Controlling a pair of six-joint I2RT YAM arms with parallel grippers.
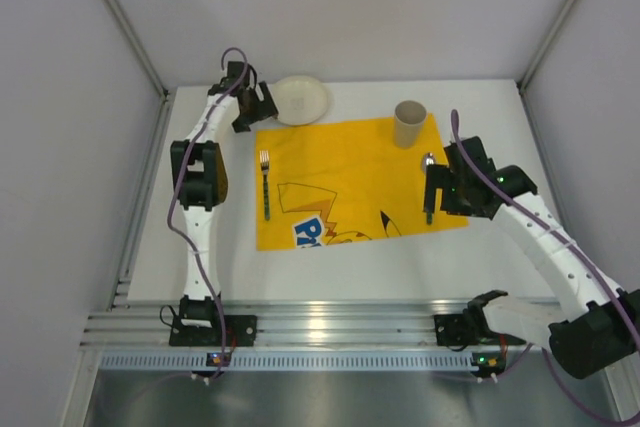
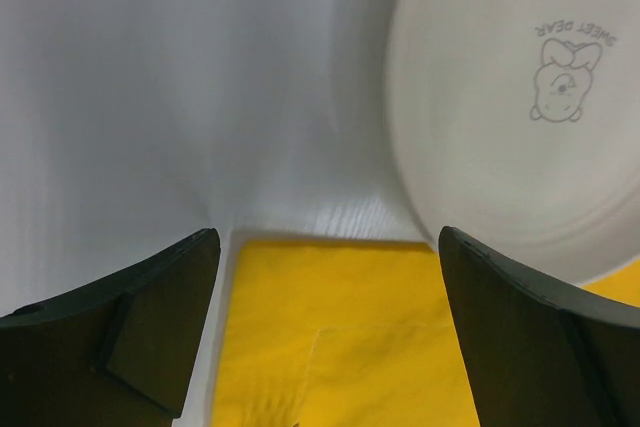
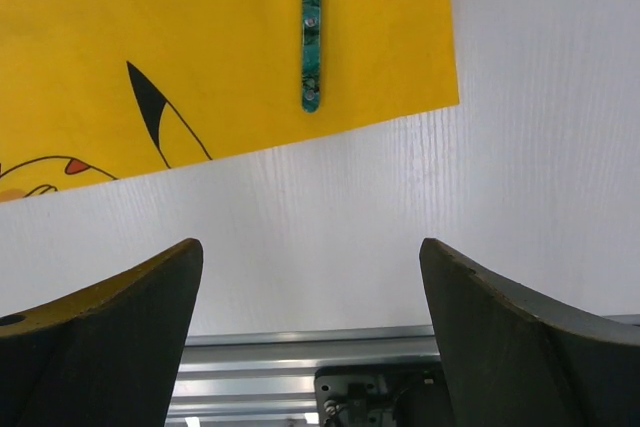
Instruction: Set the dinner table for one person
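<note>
Reaching far, left end effector gapes beside the plate; right end effector spread near the spoon.

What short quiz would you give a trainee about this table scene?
1. True or false: the cup stands on the yellow placemat.
2. Which lies nearest the left pincer? A plate; B cup; C spoon.
3. Fill in: the right pincer is ___.
Key: 1 true; 2 A; 3 open.
</note>
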